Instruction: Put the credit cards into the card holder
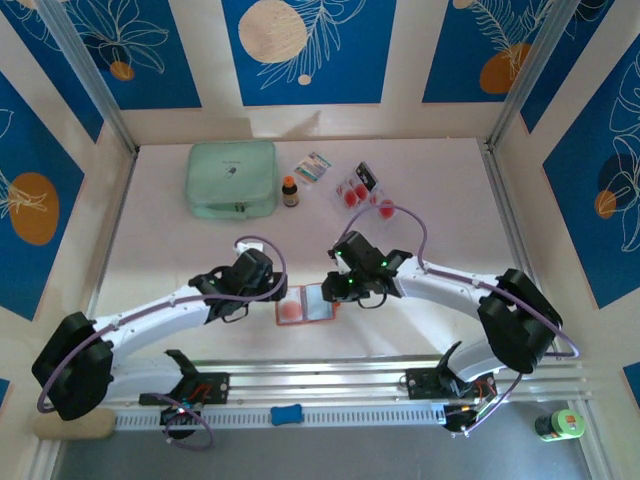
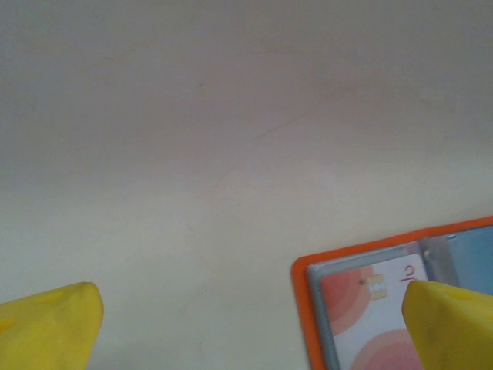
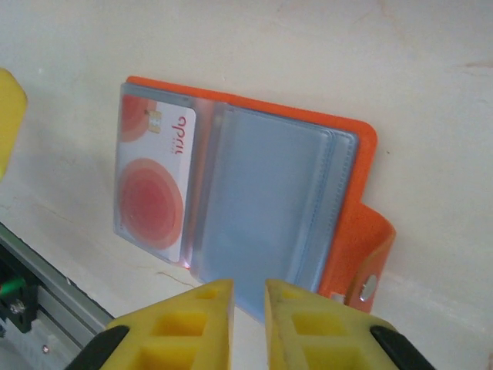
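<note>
The orange card holder (image 1: 308, 305) lies open and flat near the table's front edge, its pale blue pockets up (image 3: 269, 193). One credit card (image 3: 154, 177) with red circles sits in its left pocket (image 2: 362, 324). More credit cards (image 1: 362, 188) lie loose at the back, right of centre. My right gripper (image 3: 249, 289) hovers over the holder's right end, its jaws a narrow gap apart with nothing between them. My left gripper (image 2: 250, 297) stands wide open at the holder's left side (image 1: 272, 293), one yellow finger (image 2: 451, 324) over the holder's corner.
A mint-green zip pouch (image 1: 232, 178) sits at the back left, with a small brown bottle (image 1: 290, 191) and a patterned packet (image 1: 314, 167) beside it. A metal rail (image 1: 330, 375) runs along the front edge. Side walls close in the table.
</note>
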Robot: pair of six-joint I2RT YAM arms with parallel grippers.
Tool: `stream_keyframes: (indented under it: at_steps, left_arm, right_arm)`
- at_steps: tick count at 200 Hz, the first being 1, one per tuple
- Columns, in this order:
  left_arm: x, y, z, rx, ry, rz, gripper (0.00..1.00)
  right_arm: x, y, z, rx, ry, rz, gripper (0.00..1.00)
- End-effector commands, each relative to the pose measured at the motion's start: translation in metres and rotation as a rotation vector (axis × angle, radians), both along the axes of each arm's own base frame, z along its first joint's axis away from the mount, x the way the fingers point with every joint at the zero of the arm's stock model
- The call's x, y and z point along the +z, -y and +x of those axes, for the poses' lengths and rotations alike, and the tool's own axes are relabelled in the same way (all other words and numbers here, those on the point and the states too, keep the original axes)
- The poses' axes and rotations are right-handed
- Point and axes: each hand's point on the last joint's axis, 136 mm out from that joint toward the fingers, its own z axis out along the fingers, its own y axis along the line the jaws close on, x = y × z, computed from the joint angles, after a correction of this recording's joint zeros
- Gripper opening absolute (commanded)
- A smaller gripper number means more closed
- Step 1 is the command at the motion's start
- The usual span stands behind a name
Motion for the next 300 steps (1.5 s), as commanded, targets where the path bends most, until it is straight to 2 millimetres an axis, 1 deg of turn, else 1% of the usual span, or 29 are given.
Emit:
stream_keyframes:
  at_steps: [1, 41, 70, 135, 158, 183, 216, 232, 256, 300]
  left_arm:
    - [0.006, 0.014, 0.011, -0.013, 0.017, -0.072, 0.99]
    - [0.000, 0.026, 0.017, -0.009, -0.005, -0.156, 1.00]
    - [-0.004, 0.033, 0.018, -0.013, -0.017, -0.196, 1.00]
    - [-0.012, 0.037, 0.016, -0.013, -0.029, -0.243, 1.00]
    - [-0.014, 0.038, 0.016, -0.012, -0.035, -0.251, 1.00]
    - [-0.016, 0.040, 0.015, -0.017, -0.044, -0.263, 1.00]
    - [-0.021, 0.042, 0.012, -0.022, -0.058, -0.275, 1.00]
    - [-0.024, 0.043, 0.011, -0.029, -0.069, -0.284, 1.00]
    - [-0.028, 0.047, 0.008, -0.041, -0.089, -0.296, 1.00]
    - [-0.036, 0.054, 0.003, -0.049, -0.115, -0.344, 1.00]
  right_arm:
    - [-0.002, 0.009, -0.004, 0.000, 0.005, -0.021, 0.15]
    - [-0.005, 0.007, -0.005, 0.018, 0.011, -0.041, 0.09]
    - [-0.007, 0.000, -0.005, 0.043, 0.004, -0.062, 0.06]
    - [-0.015, -0.012, 0.005, 0.062, 0.007, -0.081, 0.02]
    - [-0.021, -0.014, 0.008, 0.066, 0.001, -0.088, 0.01]
    - [-0.033, -0.011, 0.008, 0.062, -0.020, -0.103, 0.00]
    - [-0.054, 0.004, 0.001, 0.036, -0.066, -0.137, 0.00]
    - [-0.061, 0.010, -0.002, 0.024, -0.083, -0.144, 0.00]
    - [-0.067, 0.014, -0.005, 0.011, -0.097, -0.149, 0.00]
    - [-0.071, 0.016, -0.008, 0.007, -0.106, -0.149, 0.00]
